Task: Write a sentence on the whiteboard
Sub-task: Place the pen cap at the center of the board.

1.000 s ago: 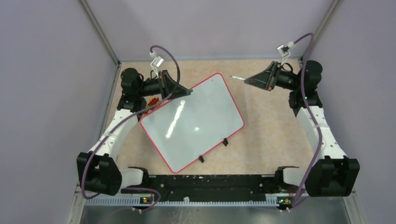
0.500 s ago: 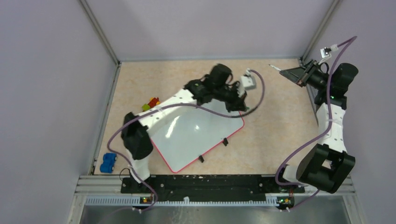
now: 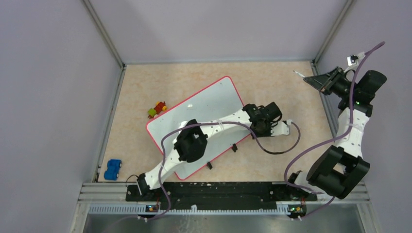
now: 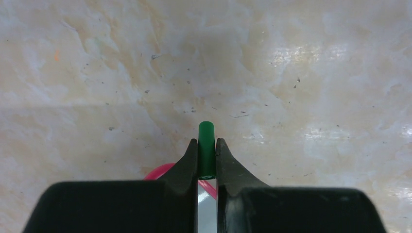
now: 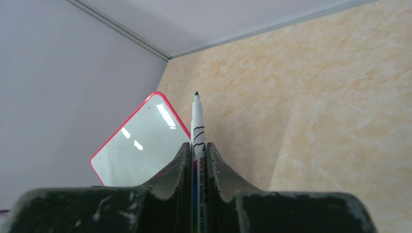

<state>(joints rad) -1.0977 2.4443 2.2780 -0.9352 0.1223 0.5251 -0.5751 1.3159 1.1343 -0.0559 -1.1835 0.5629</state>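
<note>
- Left arm (image 3: 214, 128): stretched low from its base at the near edge, running diagonally across the whiteboard (image 3: 209, 102), elbow bent over the board's near half, wrist past the board's right corner.
- Left end effector (image 4: 206, 145): pointed down at the table (image 4: 301, 73), fingers pressed onto a short green cap (image 4: 206, 138) that stands out a little beyond the fingertips.
- Whiteboard, relative to the left end effector: just to the left of it. The wrist view shows a sliver of red-pink rim and white surface just behind the fingers.
- Right arm (image 3: 352, 126): raised steeply at the right side of the table, forearm near upright, wrist turned to the left, across the table.
- Right end effector (image 5: 198, 148): pinching a white marker (image 5: 197, 124) by the barrel. The green tip projects well ahead of the fingers and hangs in the air.
- Whiteboard, relative to the right end effector: ahead and to the left of the marker tip, lower, well apart. It lies flat on the table, rotated diagonally.
- Black clips (image 3: 234, 147): two, on the board's near edge, to the left of the left end effector.
- Small red, yellow and green toy (image 3: 156, 109): on the table beyond the board's left edge, well apart from both end effectors.
- Blue toy car (image 3: 112, 169): on the table near the left arm's base.
</note>
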